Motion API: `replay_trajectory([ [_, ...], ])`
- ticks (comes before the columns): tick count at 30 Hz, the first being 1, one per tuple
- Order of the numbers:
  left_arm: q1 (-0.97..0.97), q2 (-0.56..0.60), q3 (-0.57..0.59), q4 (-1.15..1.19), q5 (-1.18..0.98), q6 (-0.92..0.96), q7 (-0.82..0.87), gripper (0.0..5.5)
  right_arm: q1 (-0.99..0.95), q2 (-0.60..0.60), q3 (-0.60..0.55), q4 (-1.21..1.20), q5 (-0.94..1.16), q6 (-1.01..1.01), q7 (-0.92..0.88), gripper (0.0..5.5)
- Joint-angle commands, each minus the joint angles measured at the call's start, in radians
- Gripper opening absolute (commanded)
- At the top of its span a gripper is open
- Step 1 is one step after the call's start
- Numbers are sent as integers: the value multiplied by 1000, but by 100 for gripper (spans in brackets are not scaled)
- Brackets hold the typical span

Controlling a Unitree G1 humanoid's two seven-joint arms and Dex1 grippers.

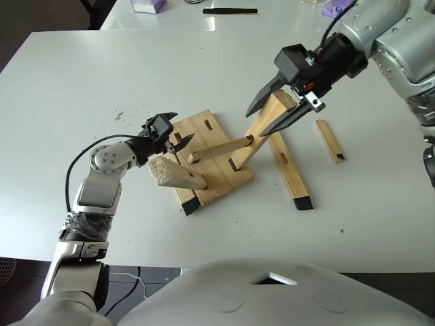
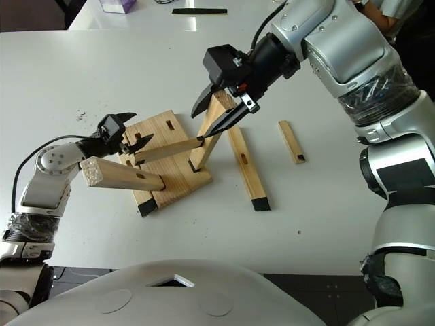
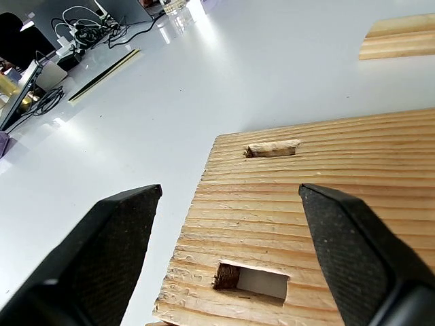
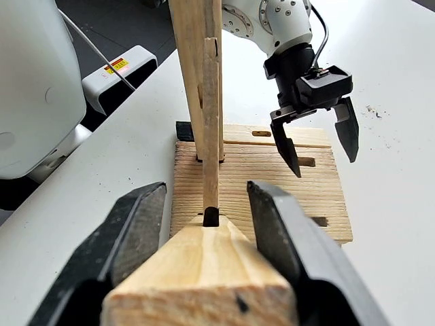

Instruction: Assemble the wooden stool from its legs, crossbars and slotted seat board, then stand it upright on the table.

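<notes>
Stool point(image 1: 217, 173) is maybe halfway done at best, judging by what's laid out. The seat board point(image 1: 216, 139) is lying flat on the table point(image 1: 102, 68), slots facing up. Two legs are stuck into it. The tilted leg point(image 1: 262, 132) is gripped at its top end by the right gripper point(image 1: 256, 123), with a finger pressed against each side. The second leg point(image 1: 178, 175) leans out toward the front on the left side. A crossbar point(image 1: 221, 148) is joined to the gripped leg only, though how firmly it's seated there can't be made out.

The left gripper point(image 1: 180, 129) is spread wide with nothing in it and hangs just over the board, near the crossbar's free end.

Plenty is left. A loose leg point(image 1: 289, 166) is flat on the table just right of the board, and a short bar point(image 1: 329, 141) sits farther right. A black-tipped piece point(image 1: 189, 204) pokes out at the board's near edge. None of that is fitted, and nothing has been flipped upright yet.
</notes>
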Motion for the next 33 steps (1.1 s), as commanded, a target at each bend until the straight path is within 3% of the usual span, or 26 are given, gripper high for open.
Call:
replay_trajectory([
  [1,18,-13,-21,-12,14,7,9,377,-12,33,108,18,-46,10,21,199],
  [12,29,-14,-31,-12,15,7,10,377,47,-3,135,-70,-53,-12,21,199],
  [19,39,-10,-38,-12,23,1,10,377,88,90,-66,-54,-58,88,-19,199],
  [20,38,-10,-38,-9,23,0,10,377,90,105,-89,-52,-61,104,-27,235],
  [24,33,-7,-42,2,29,-7,9,377,93,145,-155,-56,-80,157,-34,287],
  [33,18,1,-26,13,36,-16,7,377,90,105,-352,-67,-4,312,14,292],
])
